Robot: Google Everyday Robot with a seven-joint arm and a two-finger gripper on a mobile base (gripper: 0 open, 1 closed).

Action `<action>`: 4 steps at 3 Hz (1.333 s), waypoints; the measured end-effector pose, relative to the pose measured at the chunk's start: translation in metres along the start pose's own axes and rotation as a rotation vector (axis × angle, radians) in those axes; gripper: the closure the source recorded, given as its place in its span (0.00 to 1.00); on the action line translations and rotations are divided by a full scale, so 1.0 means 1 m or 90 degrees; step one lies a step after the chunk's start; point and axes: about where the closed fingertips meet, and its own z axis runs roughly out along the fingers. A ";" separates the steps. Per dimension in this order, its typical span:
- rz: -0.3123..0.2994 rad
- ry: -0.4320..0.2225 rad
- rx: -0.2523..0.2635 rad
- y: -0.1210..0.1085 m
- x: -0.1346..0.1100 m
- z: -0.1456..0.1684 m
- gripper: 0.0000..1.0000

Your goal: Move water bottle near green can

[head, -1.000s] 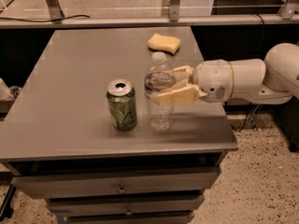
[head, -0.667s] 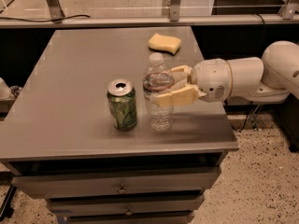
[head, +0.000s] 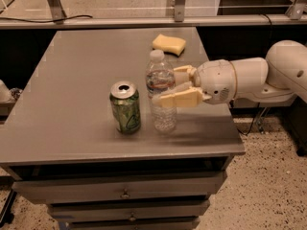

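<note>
Here you are: the gripper (head: 166, 86) reaches in from the right with its two pale fingers (head: 178, 98) clasped on either side of the water bottle (head: 161, 110), right about at the label band. The bottle stands upright on the grey table (head: 72, 75), just beside the green can (head: 125, 107), with a narrow gap between them.

I'd judge that bottle to be light and thin-walled. It'll give if you squeeze hard, and it's tall and narrow, so it tips easily. How full it is, I can't tell. That mid-body hold looks right to me, where the ribs stiffen it.

Mind your margins. The front edge is close ahead of both items, and the right edge isn't far off under the arm. The yellow sponge (head: 169, 44) sits well back. Your open room is to the left and behind.
</note>
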 end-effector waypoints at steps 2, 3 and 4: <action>-0.011 -0.009 -0.005 0.000 0.000 -0.002 0.36; -0.014 -0.012 -0.005 0.001 -0.001 -0.003 0.59; -0.015 -0.014 -0.004 0.001 -0.001 -0.004 0.82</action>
